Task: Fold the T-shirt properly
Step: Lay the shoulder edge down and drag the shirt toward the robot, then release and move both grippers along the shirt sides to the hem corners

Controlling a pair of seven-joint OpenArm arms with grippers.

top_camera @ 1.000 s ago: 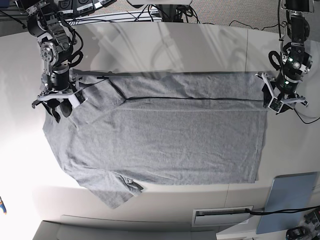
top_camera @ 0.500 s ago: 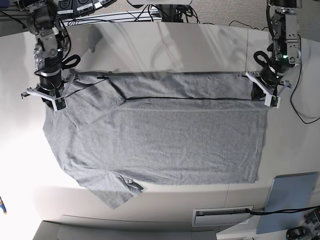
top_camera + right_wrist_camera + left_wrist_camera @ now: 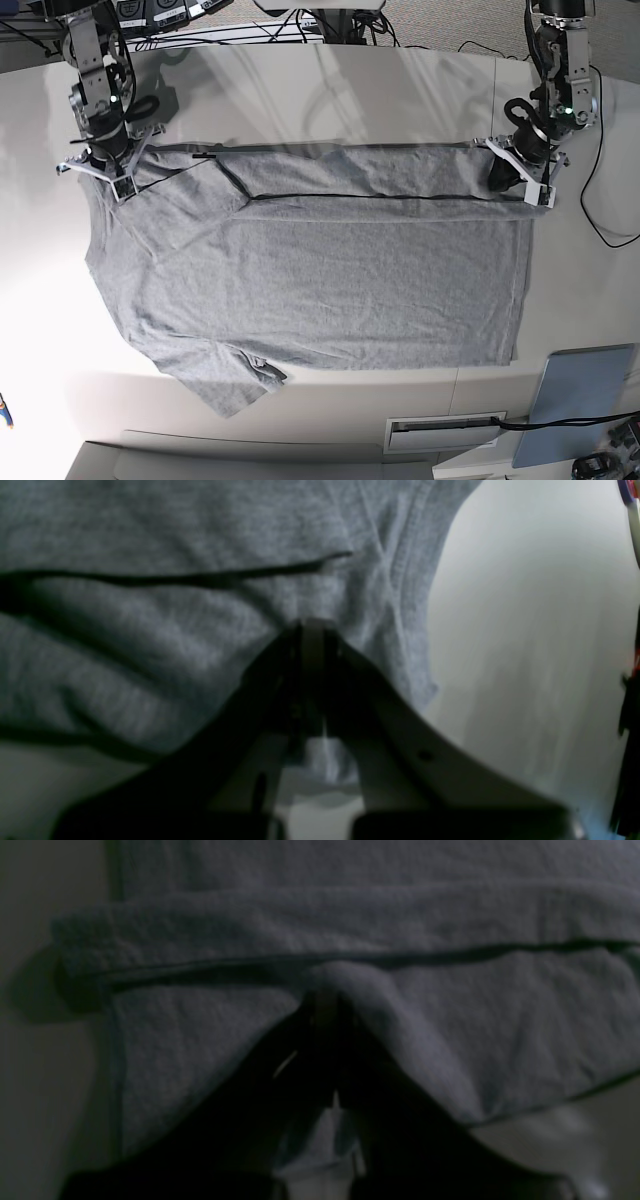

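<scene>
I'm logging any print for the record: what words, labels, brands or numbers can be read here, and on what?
None can be read.
T-shirt: the face that shows is plain grey, no lettering visible.
Table: no markings.
Blue-grey panel at the table's near corner: blank.
Both wrist views: dark and blurred, only grey cloth.

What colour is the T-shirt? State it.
Plain heather grey T-shirt; clearest in the base view.
</scene>
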